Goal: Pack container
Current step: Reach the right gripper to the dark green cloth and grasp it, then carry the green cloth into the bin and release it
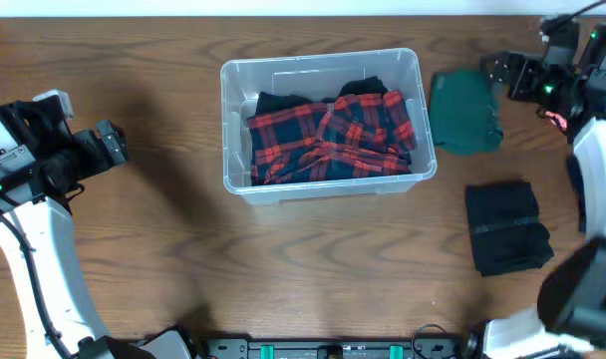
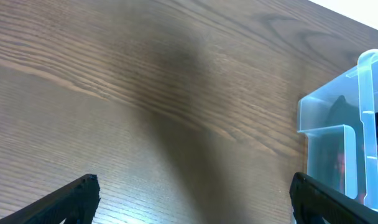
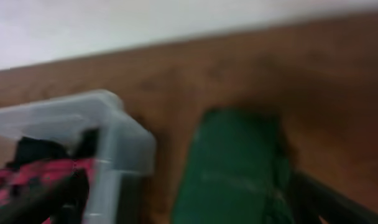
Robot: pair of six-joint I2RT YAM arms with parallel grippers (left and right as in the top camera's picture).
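Overhead view: container [image 1: 328, 187] stands at the table's [image 1: 163, 269] centre, holding a red-and-black plaid garment [image 1: 333, 140]. A folded green garment [image 1: 464, 112] lies just beside its right wall. A folded black garment [image 1: 507, 227] lies nearer the front edge, apart from both. The right gripper [image 1: 502, 75] hovers at the far edge of the green garment. The left gripper [image 1: 114, 148] is well apart from the container, on its left.

Left wrist view: left gripper [image 2: 194, 190] fingers are spread wide over bare wood, holding nothing. One container [image 2: 338, 130] corner shows at the right edge.

Right wrist view (blurred): right gripper [image 3: 189, 205] fingers appear apart, with the green garment [image 3: 239, 168] ahead of them and nothing clamped. The container [image 3: 114, 130] corner sits immediately left of the garment.

Procedure, as judged: the step in hand is likely pickup of the green garment.
- Descend with fingers straddling the folded stack.
- Grip all layers so the fold holds.
- Lift clear of the rim before traversing.
- Release over the plaid garment.
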